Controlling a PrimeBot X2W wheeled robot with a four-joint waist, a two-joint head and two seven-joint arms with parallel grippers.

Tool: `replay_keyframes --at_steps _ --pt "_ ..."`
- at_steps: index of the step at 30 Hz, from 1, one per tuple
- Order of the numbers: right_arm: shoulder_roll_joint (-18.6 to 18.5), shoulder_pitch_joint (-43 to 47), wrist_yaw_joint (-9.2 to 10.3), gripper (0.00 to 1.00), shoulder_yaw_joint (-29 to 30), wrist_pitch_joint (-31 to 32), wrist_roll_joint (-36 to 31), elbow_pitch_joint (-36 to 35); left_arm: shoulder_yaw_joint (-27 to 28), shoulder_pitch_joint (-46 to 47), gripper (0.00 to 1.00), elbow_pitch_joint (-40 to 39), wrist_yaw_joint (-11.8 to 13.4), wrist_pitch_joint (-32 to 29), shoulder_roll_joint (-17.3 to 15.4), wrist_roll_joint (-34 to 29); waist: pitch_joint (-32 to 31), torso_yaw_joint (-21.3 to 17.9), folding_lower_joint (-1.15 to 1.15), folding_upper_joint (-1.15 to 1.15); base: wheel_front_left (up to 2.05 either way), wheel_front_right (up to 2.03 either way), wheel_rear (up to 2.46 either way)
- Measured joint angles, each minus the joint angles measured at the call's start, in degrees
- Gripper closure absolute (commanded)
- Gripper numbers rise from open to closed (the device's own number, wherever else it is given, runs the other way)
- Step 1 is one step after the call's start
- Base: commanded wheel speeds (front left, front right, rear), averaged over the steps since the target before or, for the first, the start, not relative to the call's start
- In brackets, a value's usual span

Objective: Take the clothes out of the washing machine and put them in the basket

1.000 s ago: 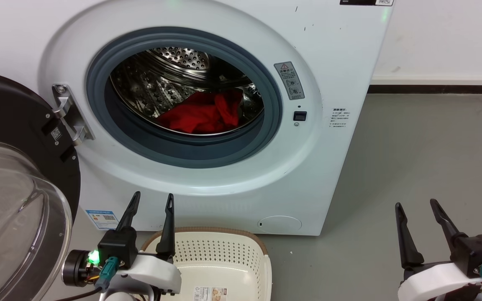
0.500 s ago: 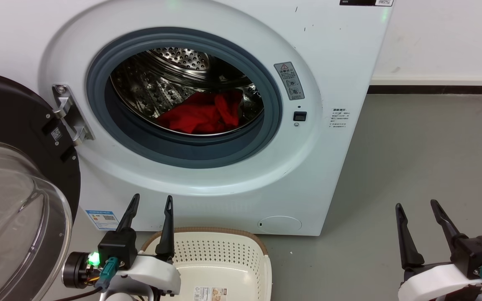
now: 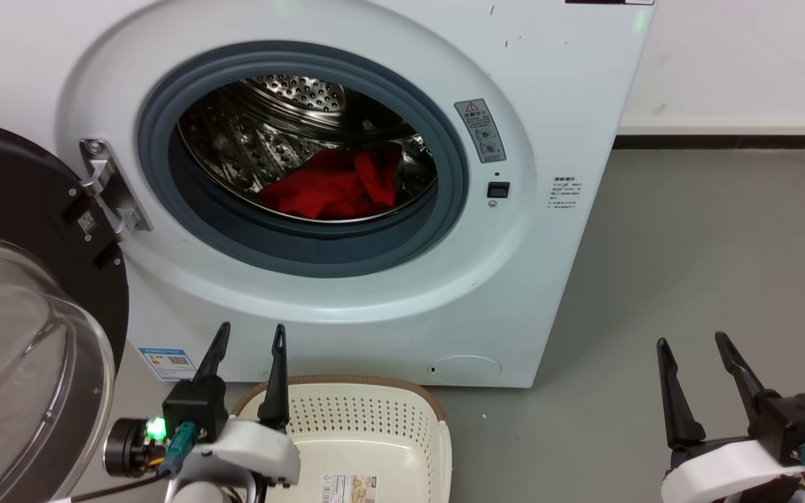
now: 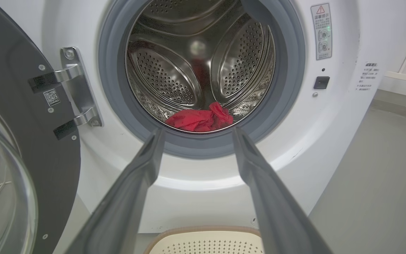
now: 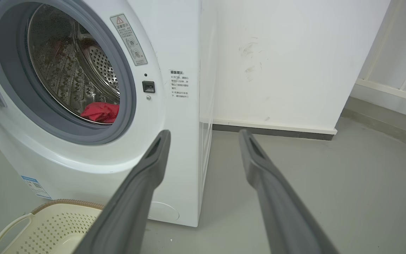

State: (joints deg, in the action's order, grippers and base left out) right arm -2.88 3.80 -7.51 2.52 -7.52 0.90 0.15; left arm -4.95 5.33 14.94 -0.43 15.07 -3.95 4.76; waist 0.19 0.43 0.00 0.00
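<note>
- The left claw (image 3: 251, 334) sits at the lower left of the head view. Its two dark fingers are spread apart, point up and hold nothing. A green light (image 3: 156, 428) glows at its base.
- The right claw (image 3: 692, 342) sits at the lower right over the grey floor (image 3: 689, 265), with its fingers also spread and empty.
- The basket (image 3: 402, 419) stands on the floor just in front of the washing machine (image 3: 374, 328), beside the left claw. One of that claw's fingers overlaps the basket's brown rim in the head view. A paper label (image 3: 348, 487) lies on the bottom of the basket.
- The door (image 3: 18, 181) hangs wide open on the left from a metal hinge (image 3: 105, 188). It has a black frame and a clear glass bowl.
- A grey seal (image 3: 305, 251) rings the round opening in the machine's white front. A warning sticker (image 3: 479, 130) and a small black latch socket (image 3: 498, 189) sit to the right of it.
- The clothes (image 3: 332, 188) are a crumpled red heap at the bottom of the steel drum (image 3: 270, 133), toward the right of the opening and well apart from both claws. In the left wrist view the heap shows between that claw's fingers, beyond their tips.
- A white wall (image 3: 724, 56) with a dark baseboard (image 3: 724, 142) stands behind, to the right of the machine.
</note>
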Motion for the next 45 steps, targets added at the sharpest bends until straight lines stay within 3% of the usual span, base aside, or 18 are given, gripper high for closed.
replay_keyframes --at_steps 8,16,28,45 --pt "0.0 -2.2 0.00 0.00 -0.8 0.4 0.6 -0.9 0.6 8.1 0.00 4.6 -0.1 -0.1 -0.2 1.2 3.4 -2.1 0.00 0.00 0.00 0.00 0.00" --pt "0.0 -5.3 0.00 0.00 -1.6 -0.5 1.1 -1.8 2.2 19.1 0.00 11.0 -0.7 -3.0 -3.9 2.0 8.9 -6.1 0.00 0.00 0.00 0.00 0.00" --pt "0.0 -11.9 0.00 0.00 -4.1 -3.7 4.4 0.8 2.8 36.2 0.00 19.8 -2.2 -12.1 -13.8 0.3 20.1 -13.3 0.00 0.00 0.00 0.00 0.00" --pt "0.0 -19.1 0.00 0.00 -9.3 -7.3 10.3 8.6 -4.8 60.5 0.00 28.9 -6.4 -28.0 -29.7 -7.5 34.1 -23.1 0.01 0.00 0.00 0.00 0.00"
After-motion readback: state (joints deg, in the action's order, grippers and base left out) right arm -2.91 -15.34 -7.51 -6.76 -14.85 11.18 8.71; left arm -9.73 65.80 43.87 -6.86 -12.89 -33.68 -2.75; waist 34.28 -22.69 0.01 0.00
